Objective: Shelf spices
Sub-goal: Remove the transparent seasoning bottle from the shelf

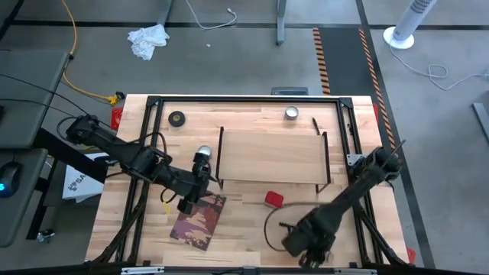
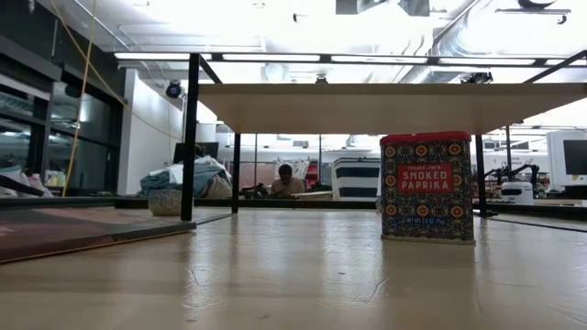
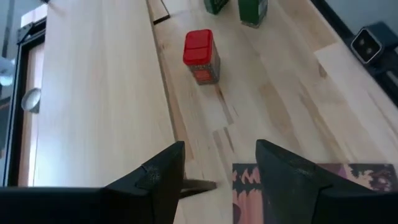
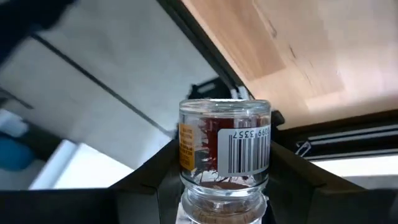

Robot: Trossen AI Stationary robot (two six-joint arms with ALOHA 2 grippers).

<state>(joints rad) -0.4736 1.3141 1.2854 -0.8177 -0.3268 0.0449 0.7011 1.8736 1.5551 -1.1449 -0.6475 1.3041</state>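
Observation:
My right gripper (image 1: 306, 243) hangs over the table's near right part, shut on a clear glass jar (image 4: 224, 155) with red threads inside and a barcode label. My left gripper (image 3: 217, 155) is open with nothing between its fingers, above the near left corner of the shelf (image 1: 271, 156) and the book. The shelf is a pale board on thin black legs, and its top is bare. A red box (image 1: 273, 199) marked smoked paprika (image 2: 426, 188) stands upright on the table just in front of the shelf. Two green containers (image 3: 252, 9) show beyond it in the left wrist view. My right gripper pinches the jar's glass body (image 4: 186, 177) between its two fingers, one on each side. The jar lies along the fingers, with its narrow neck end (image 4: 217, 211) back toward the wrist and its flat base pointing away. No part of it rests on the table.
A brown-and-maroon book (image 1: 199, 221) lies flat near the front left, under my left gripper. A black tape roll (image 1: 177, 118) and a silver-lidded jar (image 1: 292, 113) sit behind the shelf. A black frame (image 1: 153, 103) runs round the tabletop.

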